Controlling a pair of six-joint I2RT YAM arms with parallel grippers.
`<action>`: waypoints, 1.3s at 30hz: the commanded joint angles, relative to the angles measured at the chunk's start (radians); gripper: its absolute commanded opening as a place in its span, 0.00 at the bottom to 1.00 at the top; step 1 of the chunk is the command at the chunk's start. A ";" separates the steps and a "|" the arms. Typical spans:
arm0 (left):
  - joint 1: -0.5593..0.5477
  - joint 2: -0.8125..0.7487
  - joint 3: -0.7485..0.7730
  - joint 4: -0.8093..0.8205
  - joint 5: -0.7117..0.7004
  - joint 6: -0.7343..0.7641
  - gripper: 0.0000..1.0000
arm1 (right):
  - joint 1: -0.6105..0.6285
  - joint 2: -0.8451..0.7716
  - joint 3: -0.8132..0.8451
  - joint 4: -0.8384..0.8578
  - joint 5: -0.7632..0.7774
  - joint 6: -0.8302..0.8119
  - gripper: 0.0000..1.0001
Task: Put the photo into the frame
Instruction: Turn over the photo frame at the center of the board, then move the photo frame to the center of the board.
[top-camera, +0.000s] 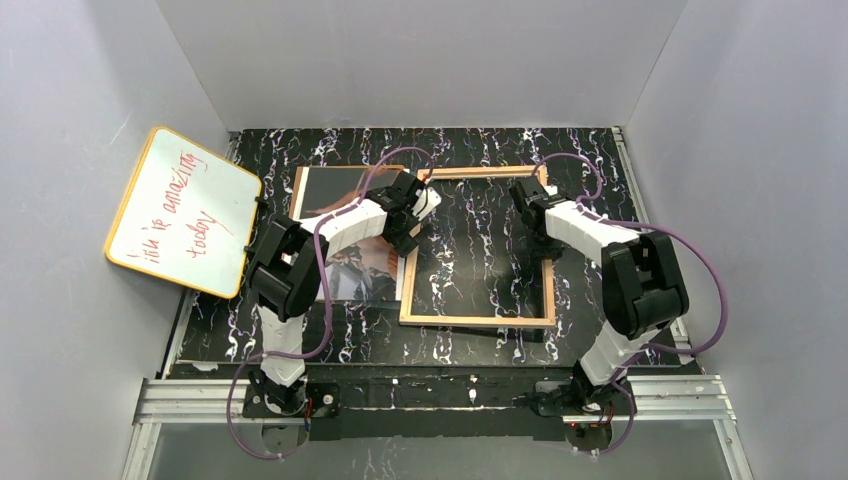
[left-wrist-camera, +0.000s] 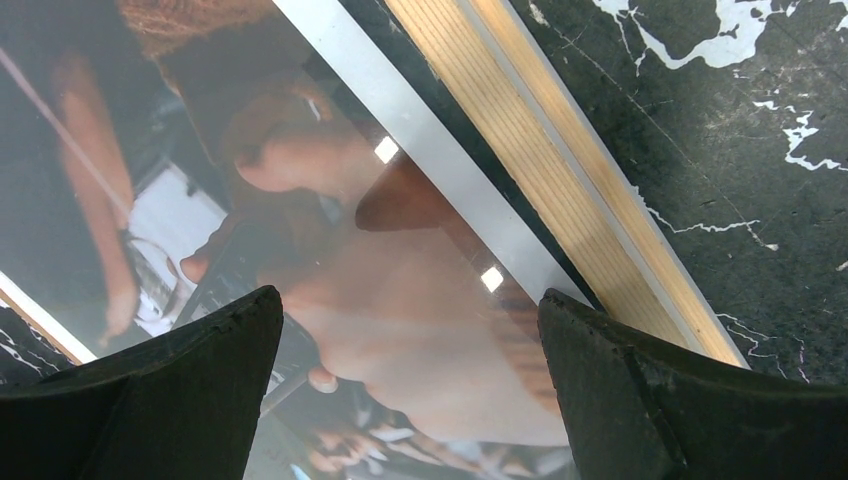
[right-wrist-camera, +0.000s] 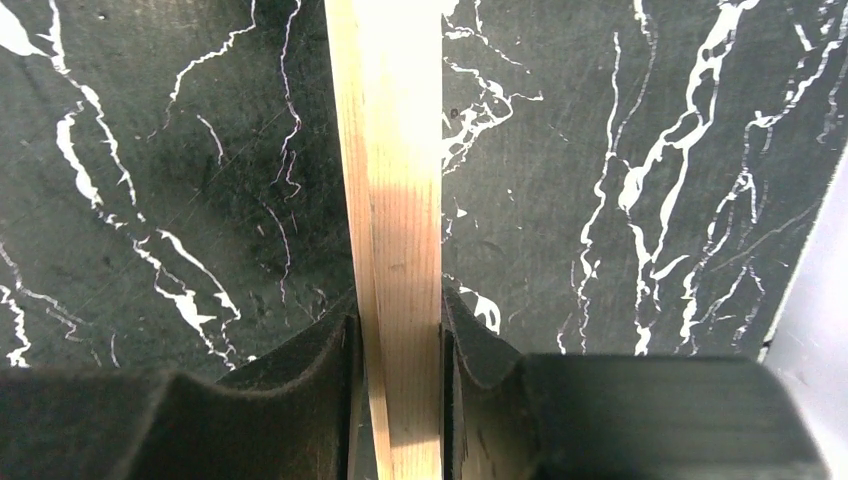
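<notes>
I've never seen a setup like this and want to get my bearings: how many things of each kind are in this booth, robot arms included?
photo: 1
wooden picture frame: 1
whiteboard with red handwriting: 1
robot arms: 2
total: 5

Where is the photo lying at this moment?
In the top view the photo lies flat on the table's left half, just left of the frame's left rail, with the left gripper poised over it, jaws open.
</notes>
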 joint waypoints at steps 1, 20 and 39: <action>-0.011 0.012 -0.042 -0.041 0.002 0.005 0.98 | -0.034 0.042 -0.016 0.041 0.019 0.038 0.26; -0.017 -0.014 -0.046 -0.055 0.006 0.010 0.98 | -0.069 0.079 0.029 0.057 -0.093 -0.018 0.67; -0.093 0.010 0.041 -0.099 -0.017 -0.010 0.98 | -0.115 -0.106 -0.002 0.071 -0.502 0.231 0.70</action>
